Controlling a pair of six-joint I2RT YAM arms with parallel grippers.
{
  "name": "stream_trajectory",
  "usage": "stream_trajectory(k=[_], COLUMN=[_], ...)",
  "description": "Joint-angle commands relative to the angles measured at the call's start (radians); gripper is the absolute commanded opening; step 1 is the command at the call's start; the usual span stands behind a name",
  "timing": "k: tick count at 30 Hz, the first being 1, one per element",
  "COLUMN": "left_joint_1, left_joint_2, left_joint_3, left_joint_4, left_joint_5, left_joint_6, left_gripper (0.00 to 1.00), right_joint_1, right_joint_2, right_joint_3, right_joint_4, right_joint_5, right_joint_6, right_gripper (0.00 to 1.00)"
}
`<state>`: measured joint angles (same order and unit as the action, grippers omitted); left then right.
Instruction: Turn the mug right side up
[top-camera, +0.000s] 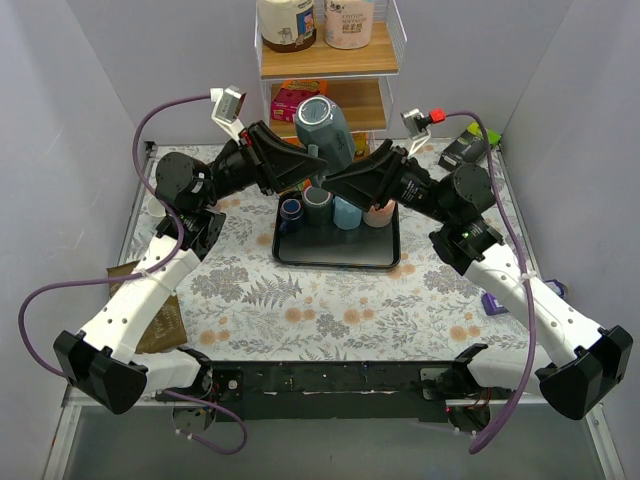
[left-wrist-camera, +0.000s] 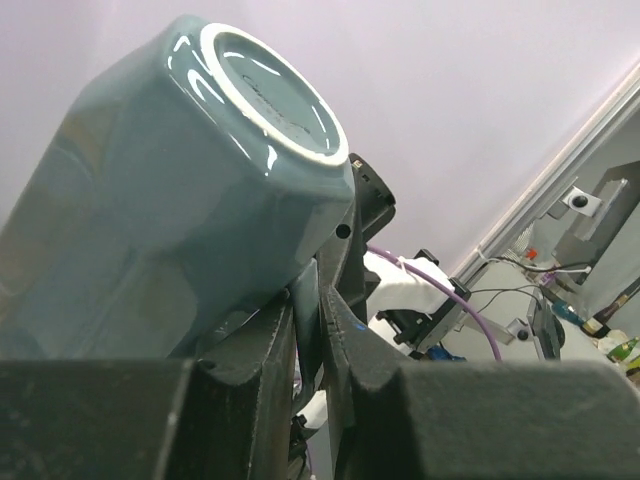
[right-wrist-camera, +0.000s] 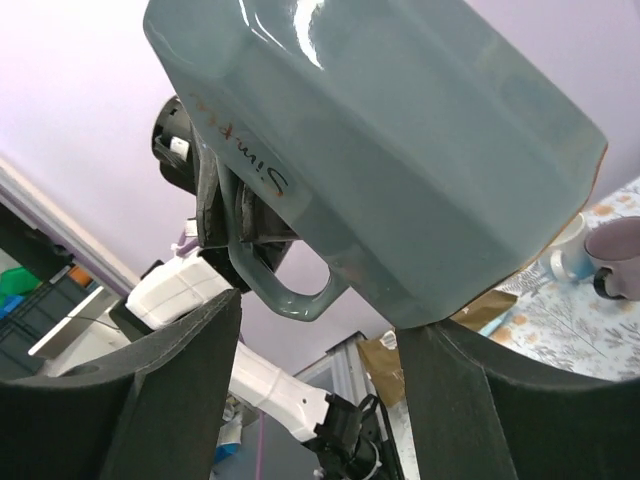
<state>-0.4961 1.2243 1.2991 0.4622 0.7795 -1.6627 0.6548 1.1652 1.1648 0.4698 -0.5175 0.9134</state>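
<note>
Over the tray (top-camera: 335, 262), the mug (top-camera: 323, 125) hangs in the air, bottom up and tipped.
Down in the tray stand four cups (top-camera: 347, 212): dark blue, grey, light blue and pink. The left claw (left-wrist-camera: 318, 290) is clenched tight on the mug's handle. The right claw (right-wrist-camera: 325, 320) is spread wide, with the mug just past the tips of its fingers. Both arms bend in from the sides and meet in the middle, above the cups.
</note>
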Motion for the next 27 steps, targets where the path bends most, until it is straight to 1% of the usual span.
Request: stream_trajectory(k=[1,4,7,10,13,14,16,17,19,22,23,25,26,27], left_joint_1=[-0.004,-0.002,-0.004,-0.004,-0.004,-0.002,-0.004,-0.002,-0.004,-0.002,-0.004,-0.004,-0.004,-0.004], left_joint_2=[-0.051,-0.054,-0.055,-0.059,-0.054,-0.052,-0.048,-0.043,-0.039,-0.026,-0.02,-0.009,-0.005,0.006], left_joint_3=[0.003,-0.006,-0.011,-0.003,0.031,0.049,0.061,0.065,0.071,0.086,0.092,0.104,0.112,0.118], left_joint_4=[0.141,0.138,0.133,0.104,0.008,-0.054,-0.106,-0.155,-0.203,-0.318,-0.386,-0.442,-0.509,-0.536], left_joint_5=[0.018,0.004,-0.008,-0.039,-0.092,-0.106,-0.146,-0.161,-0.209,-0.282,-0.307,-0.351,-0.4,-0.419], left_joint_6=[-0.025,-0.023,-0.023,-0.009,0.033,0.044,0.063,0.066,0.067,0.07,0.073,0.069,0.061,0.055], left_gripper=[0.0,0.0,0.0,0.0,0.0,0.0,0.0,0.0,0.0,0.0,0.0,0.0,0.0,0.0], right_joint_1=[-0.003,-0.004,-0.003,-0.003,-0.003,-0.003,-0.003,-0.003,-0.004,-0.003,-0.003,-0.003,-0.003,0.0], right_joint_2=[0.004,0.017,0.027,0.016,-0.016,-0.028,-0.071,-0.084,-0.11,-0.139,-0.145,-0.16,-0.162,-0.16], right_joint_3=[0.004,0.015,0.003,-0.011,-0.051,-0.062,-0.109,-0.12,-0.131,-0.132,-0.132,-0.12,-0.103,-0.091], right_joint_4=[0.211,0.214,0.224,0.149,0.029,-0.012,-0.088,-0.117,-0.207,-0.313,-0.332,-0.362,-0.387,-0.399], right_joint_5=[-0.058,-0.059,-0.056,-0.036,-0.003,0.025,0.048,0.06,0.099,0.151,0.174,0.2,0.217,0.227], right_joint_6=[0.07,0.082,0.096,0.056,-0.02,-0.045,-0.097,-0.113,-0.162,-0.214,-0.228,-0.274,-0.292,-0.333], right_gripper=[0.69,0.66,0.66,0.68,0.72,0.73,0.75,0.75,0.76,0.76,0.76,0.76,0.76,0.76])
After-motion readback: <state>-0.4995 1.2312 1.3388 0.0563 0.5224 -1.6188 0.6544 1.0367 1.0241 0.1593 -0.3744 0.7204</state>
